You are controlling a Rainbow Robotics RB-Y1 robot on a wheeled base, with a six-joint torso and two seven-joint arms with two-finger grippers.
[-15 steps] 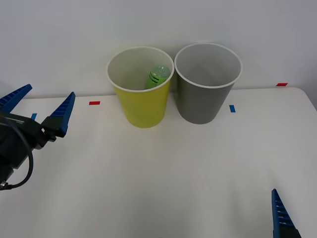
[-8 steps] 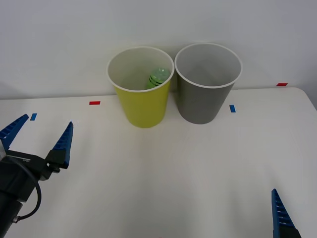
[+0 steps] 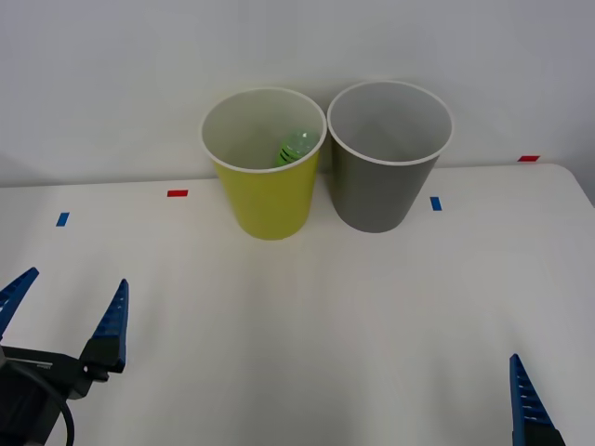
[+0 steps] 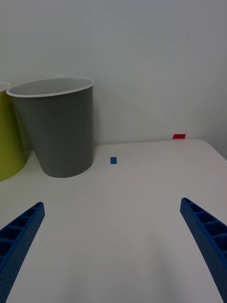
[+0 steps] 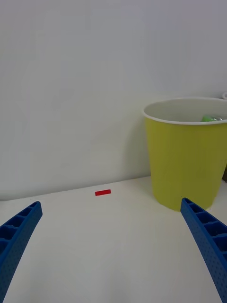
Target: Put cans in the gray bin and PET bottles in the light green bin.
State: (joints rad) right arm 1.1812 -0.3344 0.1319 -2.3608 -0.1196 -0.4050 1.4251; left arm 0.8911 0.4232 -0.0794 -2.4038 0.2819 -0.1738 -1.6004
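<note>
Left gripper [image 3: 63,311] jaws spread wide, empty; right gripper [image 4: 113,246] likewise; PET bottle [image 3: 296,147] inside light green bin [image 3: 270,200].

PET bottle [image 3: 296,147] mostly hidden inside light green bin [image 3: 268,200]; right claw [image 3: 528,404] cut off by frame edge.

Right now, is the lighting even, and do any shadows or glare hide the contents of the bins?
Front view: soft, even light, faint shadows at the bin bases; the green-labelled plastic bottle reads clearly inside the yellow-green round bin; the dark gray round bin has a shaded but legible interior. Both wrist views: no glare, and only faint shadows on the white table.
</note>
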